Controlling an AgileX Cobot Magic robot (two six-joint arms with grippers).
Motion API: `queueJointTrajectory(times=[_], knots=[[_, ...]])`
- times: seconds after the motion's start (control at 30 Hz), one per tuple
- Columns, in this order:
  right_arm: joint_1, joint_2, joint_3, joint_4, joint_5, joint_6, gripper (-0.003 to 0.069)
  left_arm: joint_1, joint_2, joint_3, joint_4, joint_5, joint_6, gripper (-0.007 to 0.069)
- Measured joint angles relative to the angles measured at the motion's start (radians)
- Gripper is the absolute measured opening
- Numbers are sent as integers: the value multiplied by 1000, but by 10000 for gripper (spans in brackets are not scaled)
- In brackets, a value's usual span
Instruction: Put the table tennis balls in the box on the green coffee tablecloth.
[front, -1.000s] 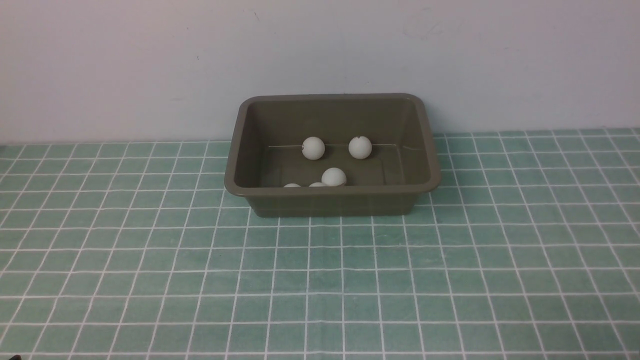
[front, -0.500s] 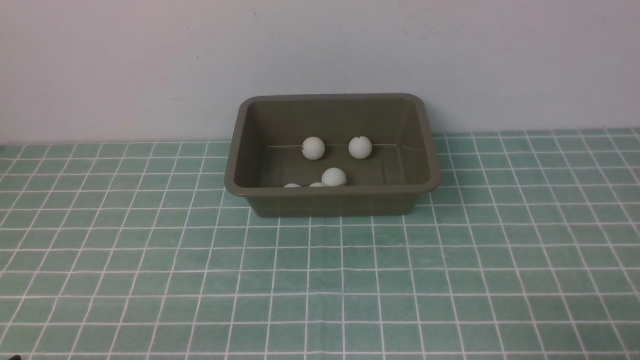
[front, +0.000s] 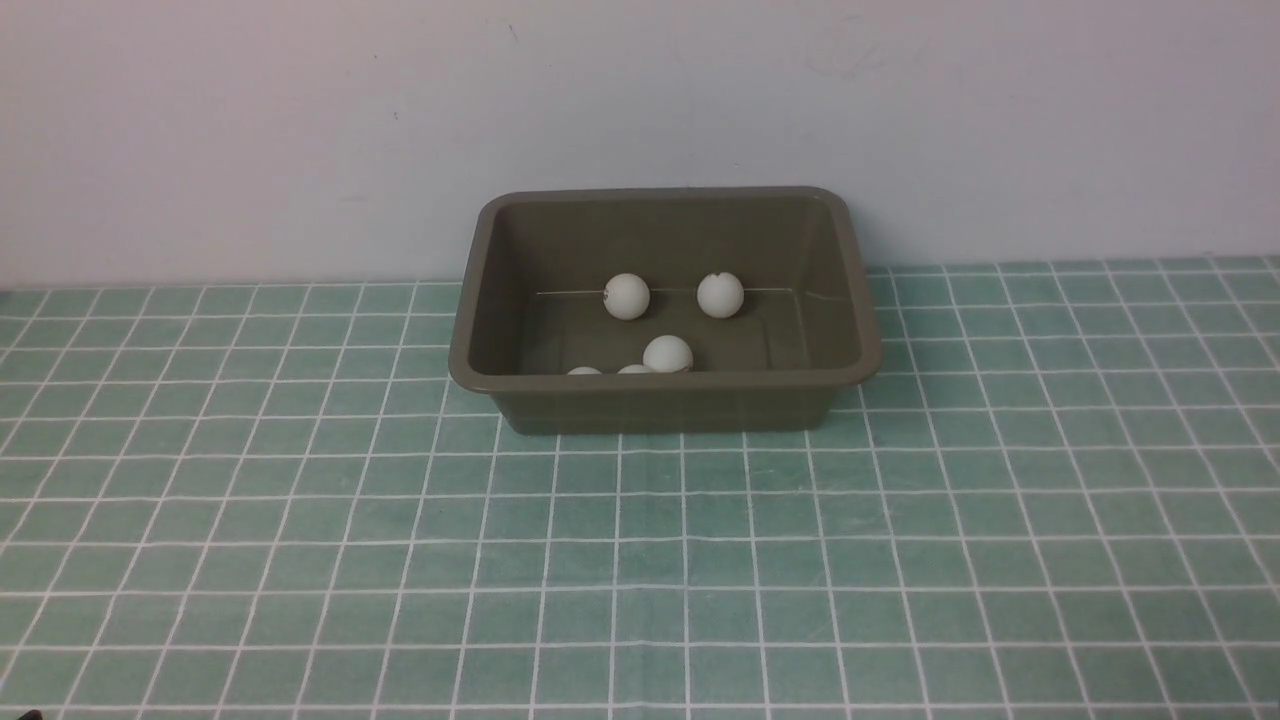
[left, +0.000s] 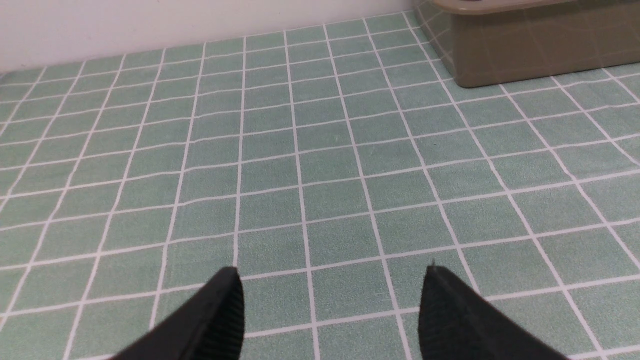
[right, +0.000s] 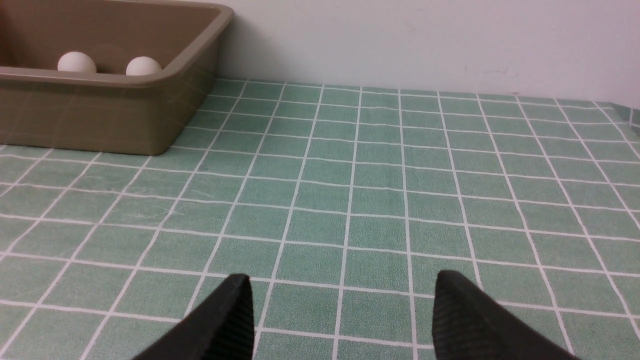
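Note:
The olive-brown box (front: 660, 385) stands on the green coffee tablecloth (front: 640, 560) close to the wall. Several white table tennis balls lie inside it: one with a dark mark (front: 627, 296), one beside it (front: 720, 294), one nearer the front (front: 667, 353), and two mostly hidden behind the front wall (front: 584, 371). The right wrist view shows the box (right: 100, 120) with two balls (right: 76, 62) above its rim. My left gripper (left: 330, 280) and right gripper (right: 342, 285) hang open over bare cloth, nothing between their fingers. Neither arm appears in the front view.
A plain pale wall (front: 640, 120) rises right behind the box. The cloth's right edge (right: 625, 112) shows in the right wrist view. A corner of the box (left: 525, 55) sits far ahead of the left gripper.

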Motion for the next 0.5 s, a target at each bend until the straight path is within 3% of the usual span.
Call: queueJointTrajectory(times=[0.5], knots=[[0, 0, 0, 0, 0, 0, 441, 0, 0, 2, 0, -7, 0, 426]])
